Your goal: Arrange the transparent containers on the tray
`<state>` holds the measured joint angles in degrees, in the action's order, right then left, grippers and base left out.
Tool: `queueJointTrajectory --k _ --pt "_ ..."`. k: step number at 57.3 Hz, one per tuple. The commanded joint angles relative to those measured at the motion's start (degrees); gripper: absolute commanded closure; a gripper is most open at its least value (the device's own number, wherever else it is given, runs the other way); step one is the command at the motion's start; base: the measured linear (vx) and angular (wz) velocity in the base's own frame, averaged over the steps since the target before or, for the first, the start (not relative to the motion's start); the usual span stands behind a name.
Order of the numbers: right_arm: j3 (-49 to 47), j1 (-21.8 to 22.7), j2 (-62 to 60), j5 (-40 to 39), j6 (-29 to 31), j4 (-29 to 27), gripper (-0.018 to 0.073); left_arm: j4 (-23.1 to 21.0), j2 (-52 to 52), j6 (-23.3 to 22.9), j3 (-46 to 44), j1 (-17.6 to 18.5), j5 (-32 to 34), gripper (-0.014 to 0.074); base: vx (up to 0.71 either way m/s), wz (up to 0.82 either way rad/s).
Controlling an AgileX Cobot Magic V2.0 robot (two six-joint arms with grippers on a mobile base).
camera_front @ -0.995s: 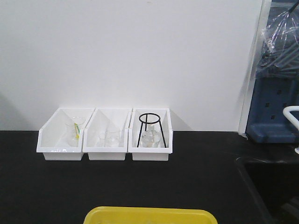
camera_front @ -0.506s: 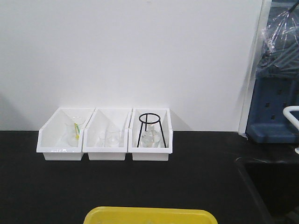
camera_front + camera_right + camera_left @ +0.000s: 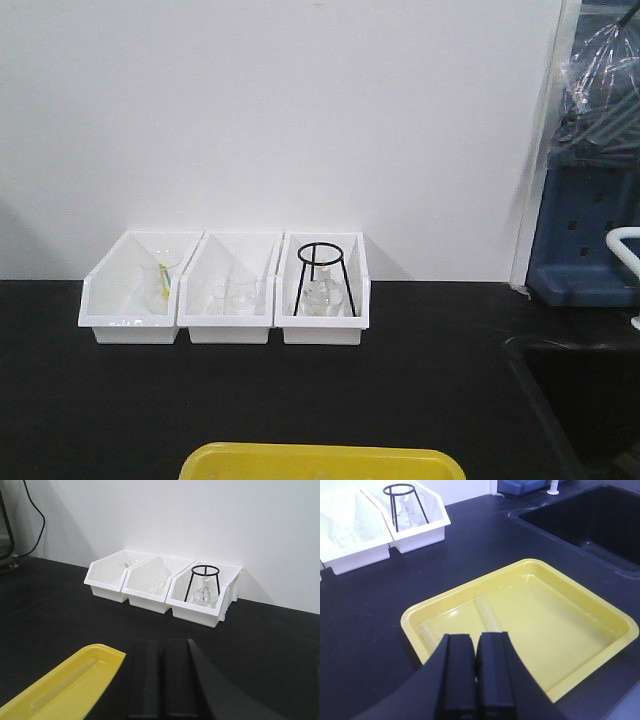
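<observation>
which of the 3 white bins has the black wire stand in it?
The right-hand bin in the front view; a black ring tripod stands inside it. The other two hold glassware.

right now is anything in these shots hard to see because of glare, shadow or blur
Front view: the clear glassware in the white bins nearly vanishes against the white plastic, and the yellow tray is cut off at the bottom edge. Left wrist view: soft glare on the tray floor makes the test tubes faint; the left gripper is near and blurred. Right wrist view: the right gripper is a dark blur, bins sharp.
</observation>
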<state>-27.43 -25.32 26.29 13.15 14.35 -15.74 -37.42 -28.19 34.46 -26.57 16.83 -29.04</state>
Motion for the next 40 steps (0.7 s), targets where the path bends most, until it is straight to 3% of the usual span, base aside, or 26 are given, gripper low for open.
queueJointTrajectory --k 1,10,16,22,32,40 --pt "-1.6 0.1 0.2 -4.8 0.5 0.3 0.0572 2.0 1.0 -2.8 -1.7 0.3 4.8 0.0597 0.0 0.0" --pt "-1.6 0.1 0.2 -4.8 0.5 0.3 0.0572 21.6 6.6 -21.2 1.6 0.1 11.2 0.0597 0.0 0.0" --pt "-1.6 0.1 0.2 -4.8 0.5 0.3 0.0572 30.0 11.8 -28.3 8.8 -1.3 20.6 0.0597 0.0 0.0" --pt "-1.6 0.1 0.2 -4.8 0.5 0.3 0.0572 31.2 18.9 -28.3 17.9 -3.8 26.7 0.0597 0.0 0.0" --pt "-1.6 0.1 0.2 -4.8 0.5 0.3 0.0572 29.3 30.8 -28.4 30.2 -9.7 28.2 0.0597 0.0 0.0" --pt "-1.6 0.1 0.0 -4.7 0.5 0.3 0.0572 31.6 29.4 -28.4 30.2 -11.8 19.8 0.0597 0.0 0.0"
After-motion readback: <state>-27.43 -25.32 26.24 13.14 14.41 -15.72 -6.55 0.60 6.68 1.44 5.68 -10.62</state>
